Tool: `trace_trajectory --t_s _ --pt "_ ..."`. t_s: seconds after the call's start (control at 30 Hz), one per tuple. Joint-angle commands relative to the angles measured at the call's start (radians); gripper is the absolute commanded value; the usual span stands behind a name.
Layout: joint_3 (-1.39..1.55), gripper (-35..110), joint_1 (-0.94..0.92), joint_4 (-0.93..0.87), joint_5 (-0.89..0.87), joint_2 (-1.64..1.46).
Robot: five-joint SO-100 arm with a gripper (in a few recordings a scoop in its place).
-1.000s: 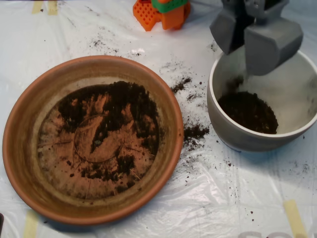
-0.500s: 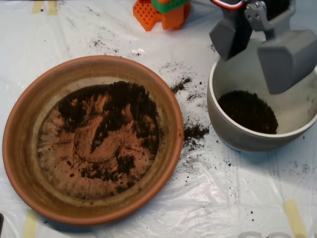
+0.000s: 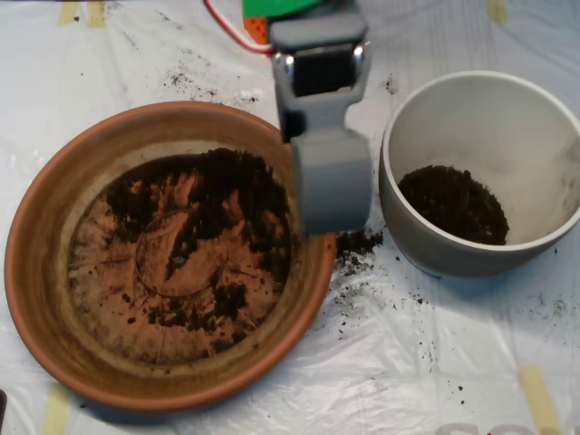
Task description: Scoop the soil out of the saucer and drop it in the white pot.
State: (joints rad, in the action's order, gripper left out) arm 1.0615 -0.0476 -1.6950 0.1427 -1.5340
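Observation:
The terracotta saucer (image 3: 54, 227) fills the left half of the overhead view. Dark soil (image 3: 227, 199) is spread over its flat bottom, thickest toward the upper right. To the right stands the white pot (image 3: 391, 172), with a mound of soil (image 3: 453, 204) inside it. My grey scoop (image 3: 332, 195) hangs over the saucer's right rim, between the saucer and the pot, its shell pointing down. The gripper's grey upper part rises behind it and hides part of the rim.
Spilled soil crumbs (image 3: 361, 243) lie on the white plastic sheet (image 3: 408, 362) between saucer and pot. An orange and green block (image 3: 258, 18) and a red wire (image 3: 227, 27) sit at the top edge. Tape strips (image 3: 539, 394) mark the sheet.
The scoop has swung left, from above the white pot to above the saucer's right rim. The soil in the pot and the saucer looks unchanged.

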Motion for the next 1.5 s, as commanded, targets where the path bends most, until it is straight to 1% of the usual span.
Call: trace_trajectory --t_s 0.0,0.13,0.27,0.43,0.63,0.73,1.03,1.17,1.33,1.47 --pt "0.106 35 -0.112 0.061 0.066 -0.084" --pt "0.288 38 -0.179 0.146 0.141 -0.078" --pt "0.480 40 -0.235 0.268 0.201 -0.095" --pt "0.624 42 -0.267 0.365 0.224 -0.055" --pt "0.755 51 -0.270 0.489 0.253 -0.061" --pt "0.758 54 -0.265 0.497 0.261 -0.051" --pt "0.627 55 -0.247 0.446 0.229 0.114" --pt "0.624 56 -0.230 0.457 0.204 0.115" --pt "0.532 55 -0.210 0.425 0.179 0.170" --pt "0.407 55 -0.247 0.377 0.178 0.270"
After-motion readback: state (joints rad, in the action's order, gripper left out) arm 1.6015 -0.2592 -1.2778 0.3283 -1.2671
